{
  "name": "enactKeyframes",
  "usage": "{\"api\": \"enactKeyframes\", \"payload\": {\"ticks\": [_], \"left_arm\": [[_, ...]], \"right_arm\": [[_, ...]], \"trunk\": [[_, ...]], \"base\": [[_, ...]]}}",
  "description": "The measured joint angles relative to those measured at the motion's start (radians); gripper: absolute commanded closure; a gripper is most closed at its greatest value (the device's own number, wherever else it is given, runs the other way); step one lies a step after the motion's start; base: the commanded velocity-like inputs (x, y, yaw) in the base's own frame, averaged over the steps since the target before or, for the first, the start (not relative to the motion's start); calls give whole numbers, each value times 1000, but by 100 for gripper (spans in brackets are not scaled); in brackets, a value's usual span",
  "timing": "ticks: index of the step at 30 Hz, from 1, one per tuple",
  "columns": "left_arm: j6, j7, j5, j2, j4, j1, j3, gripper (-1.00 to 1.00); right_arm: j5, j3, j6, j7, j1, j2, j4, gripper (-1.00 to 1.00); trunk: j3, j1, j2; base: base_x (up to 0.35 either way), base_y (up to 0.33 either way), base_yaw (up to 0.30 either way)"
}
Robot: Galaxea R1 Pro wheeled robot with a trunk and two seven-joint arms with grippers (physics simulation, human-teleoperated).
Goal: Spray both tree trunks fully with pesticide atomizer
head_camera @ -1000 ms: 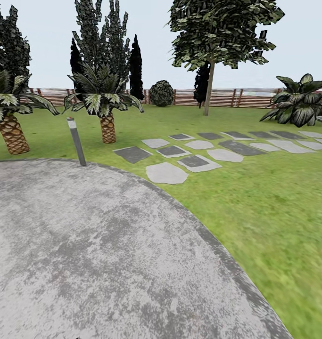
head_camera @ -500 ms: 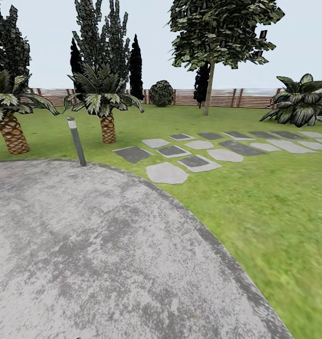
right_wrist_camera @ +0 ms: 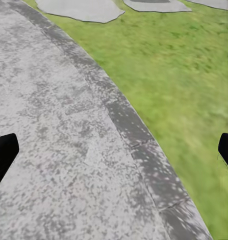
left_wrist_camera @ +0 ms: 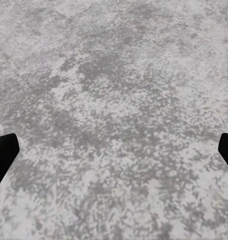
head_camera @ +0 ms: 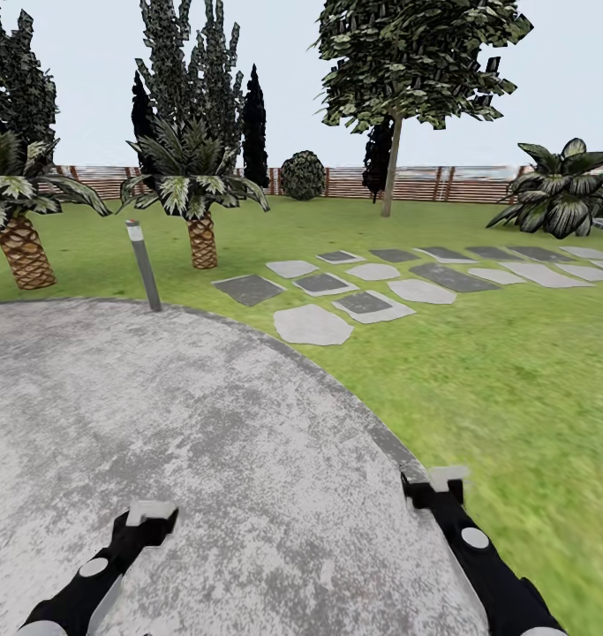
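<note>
Nearest, the black left gripper (head_camera: 148, 515) and black right gripper (head_camera: 435, 484) hang low over a mottled grey round concrete pad (head_camera: 204, 442); both have fingers spread wide and hold nothing, the right one just above the pad's curved edge beside the green grass lawn (head_camera: 513, 371). Farther on lie flat grey stepping stones (head_camera: 312, 324) and a slim grey post (head_camera: 144, 265). Beyond, a tall tree with a pale trunk (head_camera: 390, 163) stands before the brown slatted wooden fence (head_camera: 425, 183).
</note>
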Motion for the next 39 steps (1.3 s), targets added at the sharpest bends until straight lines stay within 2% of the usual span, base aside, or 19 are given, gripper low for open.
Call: {"api": "enactKeyframes", "payload": {"ticks": [3, 7, 13, 21, 39], "left_arm": [[8, -45, -40, 14, 0, -19, 0, -100], [10, -90, -77, 21, 1, -21, -1, -100], [6, -107, -96, 20, 7, -18, -6, -100], [7, -105, -159, 15, 10, -11, -15, -100], [4, -108, -161, 19, 16, -10, -11, -100]], "right_arm": [[0, 0, 58, 1, -63, 2, 0, -100], [-1, 1, 106, 2, -104, 4, -1, -100], [-2, 13, 121, 11, -116, 6, -1, -100], [-2, 20, 122, 83, -117, 6, 10, -100], [1, 16, 124, 86, -117, 6, 5, -100]], "trunk": [[0, 0, 0], [0, 0, 0], [0, 0, 0], [-2, 0, 0], [-77, 65, -119]], "base": [[0, 0, 0], [0, 0, 0], [0, 0, 0], [0, 0, 36], [0, 0, 161]]}}
